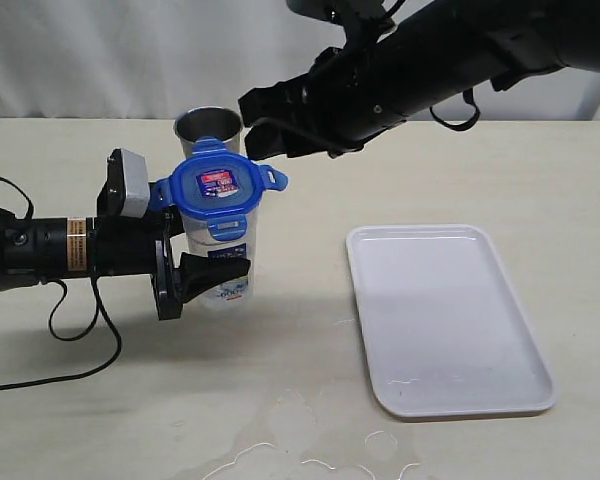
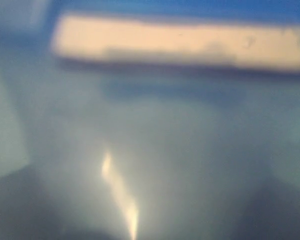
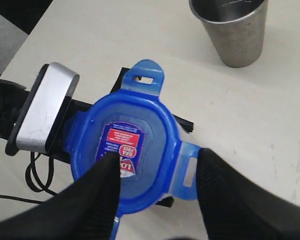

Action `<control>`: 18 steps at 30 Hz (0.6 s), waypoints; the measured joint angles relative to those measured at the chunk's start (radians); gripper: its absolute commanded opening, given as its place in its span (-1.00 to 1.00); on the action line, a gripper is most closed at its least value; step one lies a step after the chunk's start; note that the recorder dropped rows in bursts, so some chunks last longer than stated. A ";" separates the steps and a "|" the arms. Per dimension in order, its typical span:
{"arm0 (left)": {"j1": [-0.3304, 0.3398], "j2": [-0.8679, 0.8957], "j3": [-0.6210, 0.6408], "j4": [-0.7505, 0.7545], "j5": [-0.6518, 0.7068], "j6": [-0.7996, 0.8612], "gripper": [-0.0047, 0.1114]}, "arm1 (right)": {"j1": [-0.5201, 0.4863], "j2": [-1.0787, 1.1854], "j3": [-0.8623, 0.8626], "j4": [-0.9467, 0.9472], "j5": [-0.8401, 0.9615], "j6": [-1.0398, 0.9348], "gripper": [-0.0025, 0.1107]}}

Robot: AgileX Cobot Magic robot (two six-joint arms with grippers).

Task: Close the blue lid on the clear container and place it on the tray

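Translucent blue lid (image 1: 220,185) (red label (image 3: 121,142), unreadable) capped clear container (image 1: 228,285) clamped in left gripper (image 1: 202,245); right gripper (image 3: 159,165) gaped empty.

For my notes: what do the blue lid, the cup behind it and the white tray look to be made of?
By looks, the blue lid is probably glossy translucent plastic: light passes through its flaps. Behind it, the cup seems brushed steel, grey with a dull metallic sheen. Lastly, the tray appears smooth white plastic, given its soft glare and rounded moulded rim.
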 measured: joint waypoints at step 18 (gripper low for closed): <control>-0.011 0.000 0.000 0.000 0.006 0.006 -0.92 | 0.019 0.148 -0.109 -0.036 0.053 0.052 -0.15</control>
